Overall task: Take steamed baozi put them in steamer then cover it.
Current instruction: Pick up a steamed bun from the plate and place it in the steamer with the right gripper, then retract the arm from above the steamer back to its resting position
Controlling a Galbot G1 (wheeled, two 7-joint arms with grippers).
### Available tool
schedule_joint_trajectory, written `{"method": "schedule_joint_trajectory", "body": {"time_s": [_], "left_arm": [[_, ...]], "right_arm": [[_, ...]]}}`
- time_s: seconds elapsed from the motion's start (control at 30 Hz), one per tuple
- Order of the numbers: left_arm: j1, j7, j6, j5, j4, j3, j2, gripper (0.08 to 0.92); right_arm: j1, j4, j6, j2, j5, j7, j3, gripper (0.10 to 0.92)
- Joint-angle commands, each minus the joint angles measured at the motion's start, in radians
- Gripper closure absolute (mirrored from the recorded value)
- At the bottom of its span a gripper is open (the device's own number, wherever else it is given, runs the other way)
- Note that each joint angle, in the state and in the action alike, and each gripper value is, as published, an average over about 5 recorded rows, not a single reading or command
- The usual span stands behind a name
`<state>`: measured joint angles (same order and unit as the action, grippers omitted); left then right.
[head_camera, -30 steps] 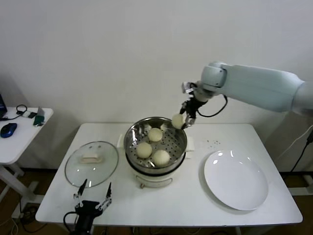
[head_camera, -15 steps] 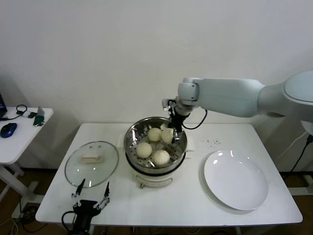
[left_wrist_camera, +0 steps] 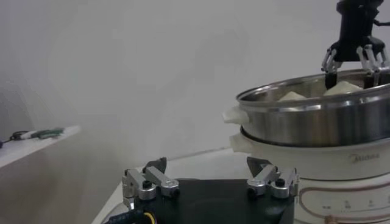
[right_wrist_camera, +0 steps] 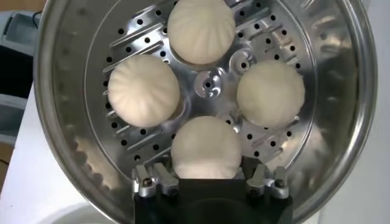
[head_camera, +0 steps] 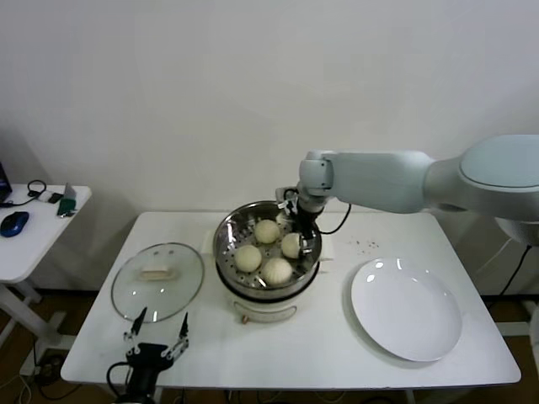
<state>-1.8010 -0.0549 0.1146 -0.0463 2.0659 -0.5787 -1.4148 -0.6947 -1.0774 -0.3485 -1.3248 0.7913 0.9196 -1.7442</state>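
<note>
The right gripper (head_camera: 296, 245) sets the fourth cream-white round bun (right_wrist_camera: 205, 148) on the shiny steel steamer (head_camera: 226, 252) tray — fingers seemingly apart around it — while the left gripper (head_camera: 157, 334) waits, fingers apart.

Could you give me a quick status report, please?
Right gripper open over fourth baozi in steamer. Left gripper open, idle. Cover on table, unobstructed.
</note>
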Motion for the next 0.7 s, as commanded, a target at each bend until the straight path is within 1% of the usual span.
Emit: {"method": "schedule_joint_trajectory", "body": {"time_s": [0.03, 0.27, 0.43, 0.53, 0.7], "left_arm": [[0.002, -0.001, -0.001, 0.000, 0.001, 0.000, 0.000, 0.177], [0.000, -0.002, 0.000, 0.000, 0.003, -0.002, 0.002, 0.177], [0.001, -0.002, -0.001, -0.002, 0.006, -0.002, 0.003, 0.177], [0.005, -0.004, -0.001, -0.002, 0.007, -0.005, 0.004, 0.177], [0.019, -0.010, -0.003, -0.006, 0.002, -0.010, 0.003, 0.177]], "right_arm": [[0.004, 0.008, 0.000, -0.007, -0.014, 0.027, -0.002, 0.216], [-0.034, 0.002, 0.009, 0.033, -0.009, 0.062, 0.045, 0.203], [-0.076, -0.013, 0.044, 0.099, 0.067, 0.069, 0.106, 0.202], [-0.079, -0.042, 0.089, 0.171, 0.099, -0.001, 0.163, 0.203], [-0.017, -0.165, 0.160, 0.328, 0.074, -0.223, 0.304, 0.203]]}}
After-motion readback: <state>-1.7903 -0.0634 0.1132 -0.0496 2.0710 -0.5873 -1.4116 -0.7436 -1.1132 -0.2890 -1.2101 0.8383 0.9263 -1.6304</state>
